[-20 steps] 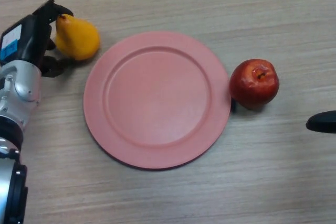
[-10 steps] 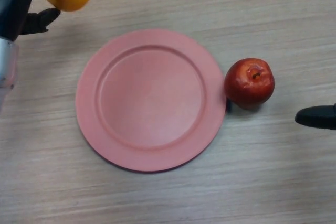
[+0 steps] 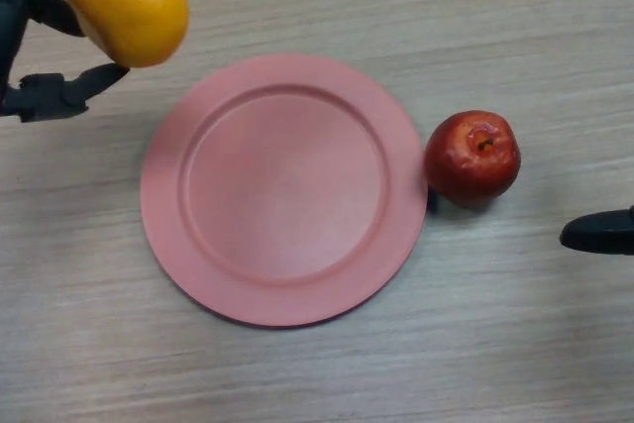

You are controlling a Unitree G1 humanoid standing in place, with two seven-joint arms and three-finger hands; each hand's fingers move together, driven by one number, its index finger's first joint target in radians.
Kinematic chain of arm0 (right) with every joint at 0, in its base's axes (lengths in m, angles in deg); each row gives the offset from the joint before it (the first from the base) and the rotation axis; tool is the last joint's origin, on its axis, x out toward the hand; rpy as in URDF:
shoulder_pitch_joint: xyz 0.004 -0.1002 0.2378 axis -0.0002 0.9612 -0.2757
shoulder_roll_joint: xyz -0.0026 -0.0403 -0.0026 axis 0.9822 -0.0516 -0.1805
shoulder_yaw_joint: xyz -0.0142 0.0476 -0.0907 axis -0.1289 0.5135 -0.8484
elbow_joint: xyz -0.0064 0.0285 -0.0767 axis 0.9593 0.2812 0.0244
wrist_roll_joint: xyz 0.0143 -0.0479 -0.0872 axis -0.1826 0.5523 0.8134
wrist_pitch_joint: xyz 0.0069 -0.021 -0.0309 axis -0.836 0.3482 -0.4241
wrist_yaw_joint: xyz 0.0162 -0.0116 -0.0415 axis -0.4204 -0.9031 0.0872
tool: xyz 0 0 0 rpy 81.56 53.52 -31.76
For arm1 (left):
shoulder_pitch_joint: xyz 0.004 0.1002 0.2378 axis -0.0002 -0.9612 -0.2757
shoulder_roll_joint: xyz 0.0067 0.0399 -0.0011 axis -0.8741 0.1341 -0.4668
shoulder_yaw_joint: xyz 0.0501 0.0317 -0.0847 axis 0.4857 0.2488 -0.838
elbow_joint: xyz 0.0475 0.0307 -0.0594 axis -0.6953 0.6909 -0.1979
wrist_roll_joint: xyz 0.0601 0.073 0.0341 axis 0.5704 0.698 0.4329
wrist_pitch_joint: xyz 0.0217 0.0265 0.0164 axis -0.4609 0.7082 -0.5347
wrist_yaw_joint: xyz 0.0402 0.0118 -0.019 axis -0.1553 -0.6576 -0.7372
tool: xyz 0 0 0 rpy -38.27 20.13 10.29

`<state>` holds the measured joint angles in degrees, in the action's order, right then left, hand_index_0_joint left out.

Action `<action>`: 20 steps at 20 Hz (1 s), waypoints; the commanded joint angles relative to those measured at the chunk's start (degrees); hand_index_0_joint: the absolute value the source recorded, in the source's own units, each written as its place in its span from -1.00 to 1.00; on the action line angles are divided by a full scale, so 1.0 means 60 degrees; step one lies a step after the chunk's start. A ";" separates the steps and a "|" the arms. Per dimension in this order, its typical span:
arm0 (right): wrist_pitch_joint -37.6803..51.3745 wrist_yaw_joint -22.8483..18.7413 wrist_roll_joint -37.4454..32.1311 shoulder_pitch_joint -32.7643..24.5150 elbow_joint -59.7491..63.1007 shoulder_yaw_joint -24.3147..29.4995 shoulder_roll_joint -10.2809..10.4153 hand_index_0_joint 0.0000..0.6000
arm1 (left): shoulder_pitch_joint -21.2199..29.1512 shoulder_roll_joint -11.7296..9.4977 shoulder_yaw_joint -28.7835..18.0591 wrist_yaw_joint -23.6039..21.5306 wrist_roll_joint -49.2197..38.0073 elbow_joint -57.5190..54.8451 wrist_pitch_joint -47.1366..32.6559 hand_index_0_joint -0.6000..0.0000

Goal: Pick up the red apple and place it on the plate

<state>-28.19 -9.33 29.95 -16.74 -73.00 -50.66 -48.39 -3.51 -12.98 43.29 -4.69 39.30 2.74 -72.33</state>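
The red apple (image 3: 473,158) stands on the table just right of the pink plate (image 3: 285,188), almost touching its rim. The plate holds nothing. My left hand (image 3: 48,94) is at the top left, its fingers curled round a yellow pear (image 3: 129,9) that it holds in the air above the table, up and left of the plate. Only a black tip of my right hand (image 3: 599,232) shows at the right edge, right of and a little below the apple, not touching it.
The wooden table (image 3: 475,344) stretches all round the plate.
My left hand has lifted the pear off the table beside the plate and now holds it higher and larger in view. The apple, plate and right hand have stayed nearly still.
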 commanded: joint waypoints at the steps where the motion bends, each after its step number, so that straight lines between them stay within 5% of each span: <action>1: 0.1422 -0.0255 -0.0541 -0.0163 -0.0436 0.0465 -0.0226 -1.00 | 0.0062 -0.0568 -0.1077 -0.0027 -0.1021 -0.1073 0.0120 -1.00; 7: 0.1446 -0.0355 -0.0733 -0.0179 -0.0393 0.0449 -0.0293 -1.00 | -0.0320 -0.0588 -0.1294 0.0216 -0.0572 -0.2230 0.0047 -1.00; 8: 0.1463 -0.0352 -0.0727 -0.0182 -0.0360 0.0439 -0.0306 -0.83 | -0.0462 -0.0523 -0.1379 0.0312 -0.0688 -0.2421 0.0219 -1.00; 10: 0.1447 -0.0361 -0.0756 -0.0192 -0.0394 0.0447 -0.0305 0.00 | -0.0506 -0.0511 -0.1410 0.0384 -0.0775 -0.2546 0.0340 -1.00; 12: 0.1433 -0.0392 -0.0851 -0.0203 -0.0489 0.0497 -0.0304 0.51 | -0.0520 -0.0507 -0.1430 0.0470 -0.0868 -0.2695 0.0517 -1.00; 14: 0.1464 -0.0458 -0.0822 -0.0212 -0.0494 0.0466 -0.0311 0.00 | -0.0535 -0.0481 -0.1444 0.0499 -0.0981 -0.2743 0.0600 -1.00; 16: 0.1484 -0.0513 -0.0813 -0.0246 -0.0519 0.0449 -0.0329 0.81 | -0.0618 -0.0470 -0.1455 0.0606 -0.1040 -0.2889 0.0805 -1.00; 17: 0.1464 -0.0522 -0.0833 -0.0271 -0.0535 0.0470 -0.0348 1.00 | -0.0639 -0.0474 -0.1468 0.0667 -0.1046 -0.2942 0.0902 -1.00; 20: 0.1615 -0.0542 -0.0691 -0.0188 -0.0511 0.0329 -0.0292 1.00 | -0.0787 -0.0387 -0.1525 0.0904 -0.1272 -0.3261 0.1168 -1.00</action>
<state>-27.72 -11.44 26.39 -16.93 -72.78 -50.74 -48.37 -9.81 -12.47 42.25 2.19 33.73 -13.18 -61.52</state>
